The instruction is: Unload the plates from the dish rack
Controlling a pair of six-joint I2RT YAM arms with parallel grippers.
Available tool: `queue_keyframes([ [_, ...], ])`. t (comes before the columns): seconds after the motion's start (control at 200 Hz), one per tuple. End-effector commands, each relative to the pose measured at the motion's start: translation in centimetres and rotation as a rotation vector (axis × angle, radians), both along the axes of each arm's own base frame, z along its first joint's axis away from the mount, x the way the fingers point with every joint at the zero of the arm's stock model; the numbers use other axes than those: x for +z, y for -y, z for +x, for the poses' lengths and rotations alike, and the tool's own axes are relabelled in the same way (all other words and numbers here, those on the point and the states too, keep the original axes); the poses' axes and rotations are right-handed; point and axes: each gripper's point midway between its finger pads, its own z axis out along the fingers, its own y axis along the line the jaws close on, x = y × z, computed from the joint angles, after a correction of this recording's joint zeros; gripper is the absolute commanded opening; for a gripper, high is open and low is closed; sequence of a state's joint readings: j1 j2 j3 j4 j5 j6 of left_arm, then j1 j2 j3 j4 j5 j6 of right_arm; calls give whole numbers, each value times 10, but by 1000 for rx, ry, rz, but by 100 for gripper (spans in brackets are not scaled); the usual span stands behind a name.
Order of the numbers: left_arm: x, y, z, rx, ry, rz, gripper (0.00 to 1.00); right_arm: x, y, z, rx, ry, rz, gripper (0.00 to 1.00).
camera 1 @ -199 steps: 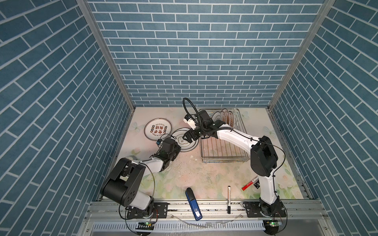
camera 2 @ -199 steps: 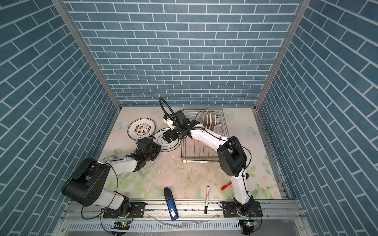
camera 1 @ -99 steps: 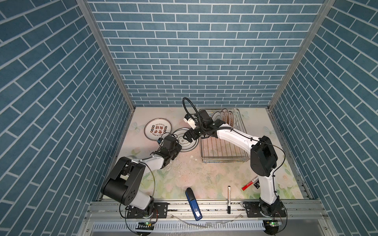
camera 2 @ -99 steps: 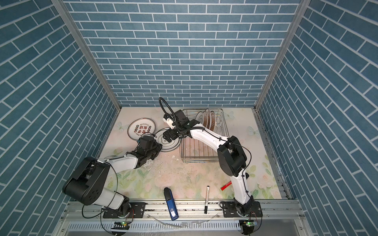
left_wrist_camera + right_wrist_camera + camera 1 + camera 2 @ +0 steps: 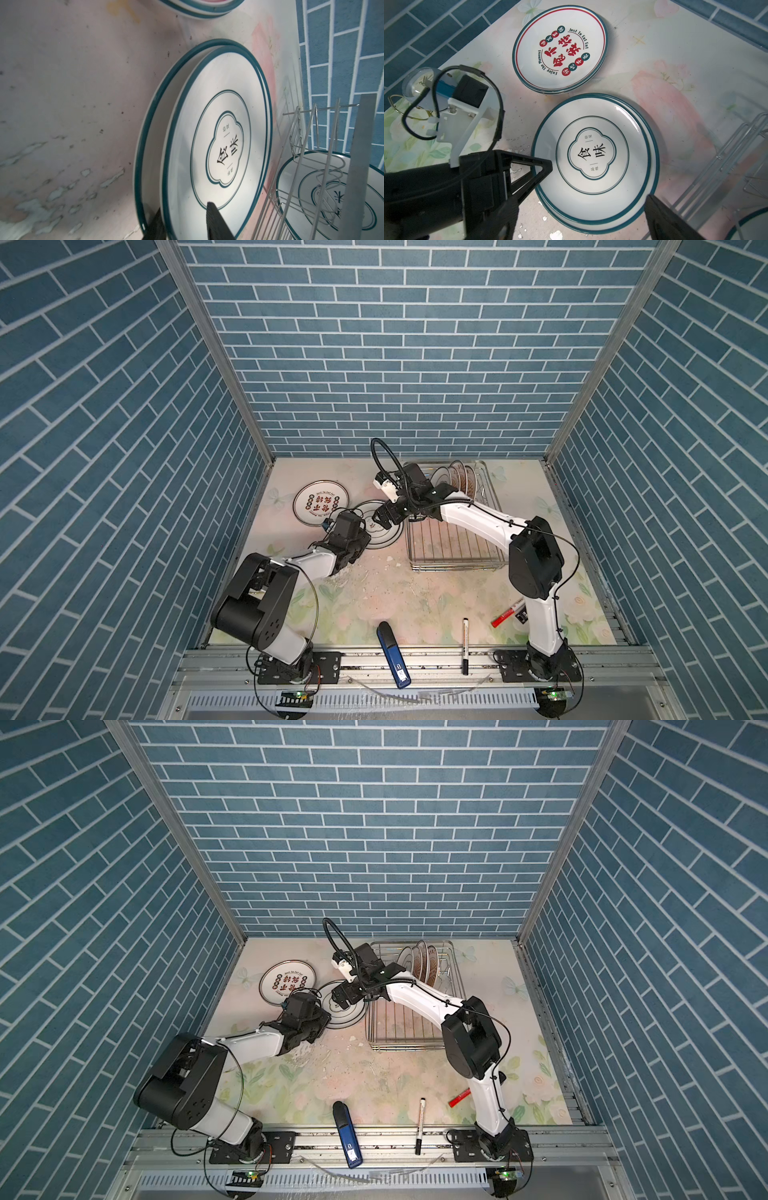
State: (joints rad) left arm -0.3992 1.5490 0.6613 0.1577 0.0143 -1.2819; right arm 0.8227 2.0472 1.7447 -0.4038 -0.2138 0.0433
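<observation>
**Plates point(image 5: 455, 481) partly unloaded; several left in dish rack point(image 5: 453, 545)**

Plates not yet unloaded stand on edge at the far end of the rack, right of centre in both top views. The upright prongs keep them apart and vertical.

Those already out lie flat on the tabletop point(image 5: 395, 593) left of the rack, apparently sorted by print. A red-character stack point(image 5: 560, 49) sits close beside a quatrefoil stack point(image 5: 593, 158).

The left end effector point(image 5: 184, 209) sits astride the near rim of the quatrefoil stack's top plate. Its jaws are partly apart and no clamping is evident. Judged: a set-down being released.

The right end effector point(image 5: 383, 521) hovers over the same stack, jaws wide and holding nothing.

The tabletop has a pale floral print, flaked and scuffed at mid-frame. Blue brick-pattern walls point(image 5: 395, 364) close in three sides. A blue oblong device point(image 5: 392, 655), a black marker point(image 5: 465, 645) and a red marker point(image 5: 508, 611) lie toward the lower edge, well apart from the work.
</observation>
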Motion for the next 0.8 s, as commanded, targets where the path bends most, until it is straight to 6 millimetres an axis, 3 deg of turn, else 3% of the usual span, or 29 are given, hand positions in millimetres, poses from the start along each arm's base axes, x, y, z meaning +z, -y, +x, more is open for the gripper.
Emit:
queue_keyframes([
  [0.0, -2, -5, -1, 3, -29, 52, 35, 6, -2, 1, 22, 45, -11, 96],
  [0.07, -2, -6, 0, -5, -38, 71, 35, 5, -1, 2, 18, 50, -15, 96],
  [0.16, 0, -3, 3, -14, -41, 81, 44, 6, -1, 1, 19, 53, -12, 96],
  [0.305, 1, 2, 4, -25, -43, 87, 44, 8, 0, 1, 17, 61, -7, 96],
  [0.62, 13, -7, 1, 11, -23, 123, 45, 12, 2, 3, 0, 72, -4, 99],
  [0.7, 18, -11, -1, 26, -8, 140, 54, 14, 5, 5, -12, 78, -9, 99],
  [0.795, 23, -14, -1, 39, 10, 142, 56, 15, 6, 4, -16, 83, -9, 99],
])
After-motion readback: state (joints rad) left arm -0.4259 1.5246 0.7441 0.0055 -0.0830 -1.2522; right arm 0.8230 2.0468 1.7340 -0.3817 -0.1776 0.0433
